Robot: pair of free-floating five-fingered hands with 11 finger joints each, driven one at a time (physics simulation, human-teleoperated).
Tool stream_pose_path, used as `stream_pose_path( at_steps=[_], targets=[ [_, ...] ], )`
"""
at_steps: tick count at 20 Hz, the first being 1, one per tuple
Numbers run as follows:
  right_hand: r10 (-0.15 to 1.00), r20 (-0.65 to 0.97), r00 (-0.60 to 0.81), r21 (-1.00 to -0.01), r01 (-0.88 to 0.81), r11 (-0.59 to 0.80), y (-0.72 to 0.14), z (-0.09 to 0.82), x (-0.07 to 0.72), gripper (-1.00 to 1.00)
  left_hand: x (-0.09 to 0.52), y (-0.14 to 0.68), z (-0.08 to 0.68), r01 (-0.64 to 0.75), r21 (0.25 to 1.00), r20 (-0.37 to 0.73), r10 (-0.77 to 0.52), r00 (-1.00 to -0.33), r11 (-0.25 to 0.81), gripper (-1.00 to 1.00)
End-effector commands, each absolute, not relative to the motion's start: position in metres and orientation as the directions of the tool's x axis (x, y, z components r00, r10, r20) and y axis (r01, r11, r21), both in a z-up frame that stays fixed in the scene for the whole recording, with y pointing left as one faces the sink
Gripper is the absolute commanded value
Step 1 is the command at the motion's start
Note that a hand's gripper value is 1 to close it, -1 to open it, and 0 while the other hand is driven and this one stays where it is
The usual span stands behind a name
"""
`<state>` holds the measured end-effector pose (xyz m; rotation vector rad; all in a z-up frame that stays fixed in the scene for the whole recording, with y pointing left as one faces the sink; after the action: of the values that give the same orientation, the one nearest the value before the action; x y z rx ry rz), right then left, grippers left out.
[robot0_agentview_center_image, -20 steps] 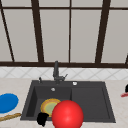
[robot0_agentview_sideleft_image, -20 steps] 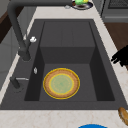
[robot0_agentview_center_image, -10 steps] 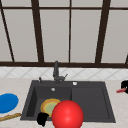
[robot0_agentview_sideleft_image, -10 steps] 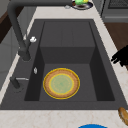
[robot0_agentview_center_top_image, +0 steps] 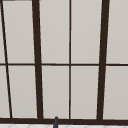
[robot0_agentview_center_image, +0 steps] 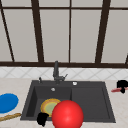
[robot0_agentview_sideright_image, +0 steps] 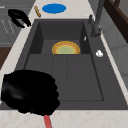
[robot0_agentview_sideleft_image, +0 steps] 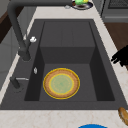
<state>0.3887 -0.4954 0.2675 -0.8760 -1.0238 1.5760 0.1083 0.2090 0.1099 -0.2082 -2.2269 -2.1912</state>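
My right hand [robot0_agentview_center_image: 122,85] is over the counter right of the sink, its fingers curled round a thin red stick [robot0_agentview_center_image: 115,90]. The right side view shows this hand [robot0_agentview_sideright_image: 30,92] close up, with the red stick [robot0_agentview_sideright_image: 47,121] poking out below it. My left hand [robot0_agentview_center_image: 42,118] hangs at the sink's front edge with relaxed fingers, and it appears as well in the left side view [robot0_agentview_sideleft_image: 121,57] and the right side view [robot0_agentview_sideright_image: 18,16]. A yellow plate with a green middle [robot0_agentview_sideleft_image: 61,83] lies in the basin. A red ball [robot0_agentview_center_image: 67,114] sits in front of the sink.
The dark sink [robot0_agentview_center_image: 87,100] has a drainboard on its right and a tall faucet [robot0_agentview_center_image: 56,71] behind it. A blue plate [robot0_agentview_center_image: 7,102] and a wooden stick [robot0_agentview_center_image: 10,116] lie on the left counter. A dish with something green [robot0_agentview_sideleft_image: 80,3] stands past the sink's right end.
The right hand has moved further into view at the red stick on the right counter. The left hand, plate and ball have stayed put.
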Motion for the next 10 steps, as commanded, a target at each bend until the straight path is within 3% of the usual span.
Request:
stream_pose_path(
  at_steps=[1,10],
  targets=[
    [0.976,-0.042,-0.212,-0.925,-0.362,-0.119,-0.464,0.258,0.390,1.00,0.108,0.209,0.110,0.102,0.995,0.101,0.087,-0.991,0.012,0.00],
    [0.980,-0.059,-0.191,-0.924,-0.362,-0.126,-0.402,0.251,0.396,1.00,0.108,0.209,0.110,0.102,0.995,0.101,0.087,-0.991,0.012,0.00]
  ],
)
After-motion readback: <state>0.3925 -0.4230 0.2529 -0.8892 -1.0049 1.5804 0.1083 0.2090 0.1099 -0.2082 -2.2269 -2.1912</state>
